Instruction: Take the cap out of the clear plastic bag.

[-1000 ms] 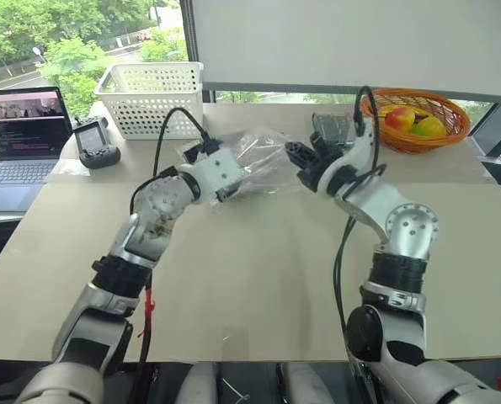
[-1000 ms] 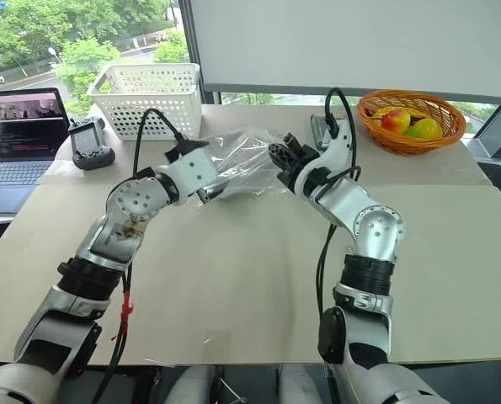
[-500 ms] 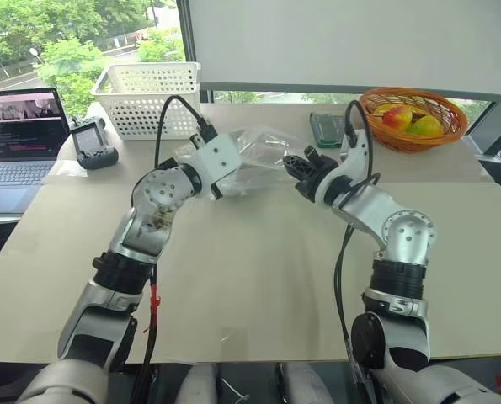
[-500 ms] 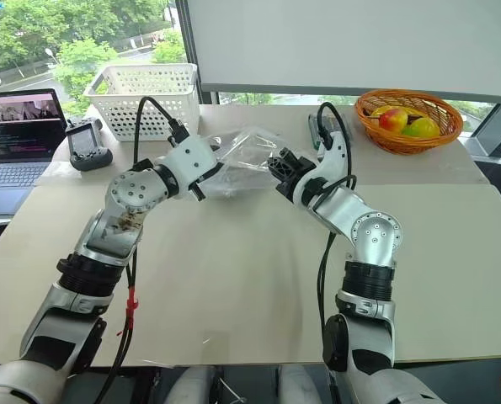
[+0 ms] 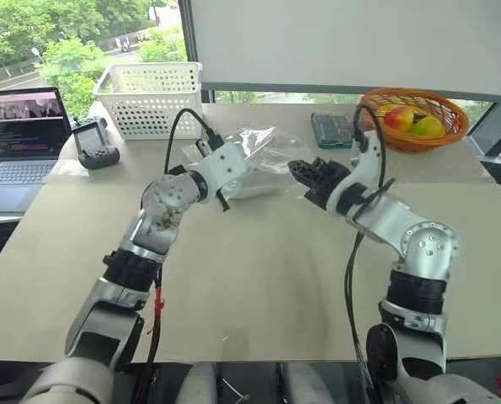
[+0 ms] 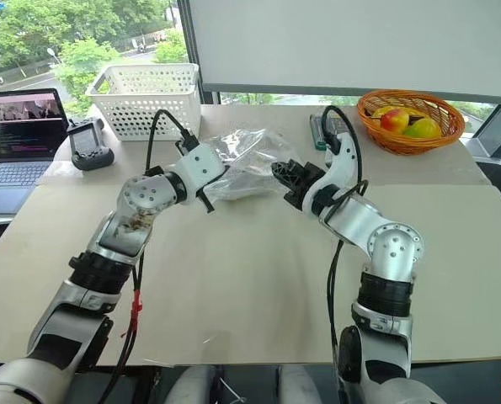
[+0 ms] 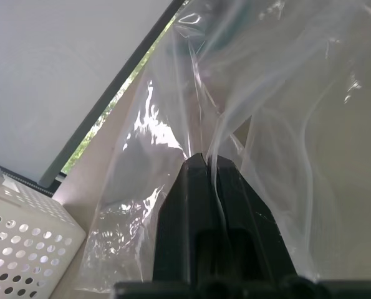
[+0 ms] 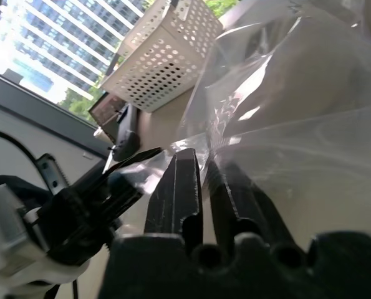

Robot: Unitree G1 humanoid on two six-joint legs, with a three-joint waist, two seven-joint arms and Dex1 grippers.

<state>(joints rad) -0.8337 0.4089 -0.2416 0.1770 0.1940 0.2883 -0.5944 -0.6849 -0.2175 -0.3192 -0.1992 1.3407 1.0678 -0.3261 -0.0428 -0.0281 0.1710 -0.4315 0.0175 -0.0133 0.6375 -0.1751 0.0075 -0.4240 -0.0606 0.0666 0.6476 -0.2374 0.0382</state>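
In the head views, the clear plastic bag (image 6: 248, 160) is held above the table (image 6: 250, 278), in front of the white basket (image 6: 145, 99) and to the left of the fruit basket (image 6: 410, 118). The left gripper (image 6: 221, 179) is at the bag's left edge and the right gripper (image 6: 285, 178) just at its right edge. In the left wrist view, the left gripper (image 7: 205, 163) is closed, pinching a fold of the bag (image 7: 272, 112). In the right wrist view, the right gripper (image 8: 201, 165) has a narrow gap between its fingers (image 8: 180, 187); the film (image 8: 285, 106) lies at its tips, but I cannot tell if it grips. I cannot make out the cap in the bag.
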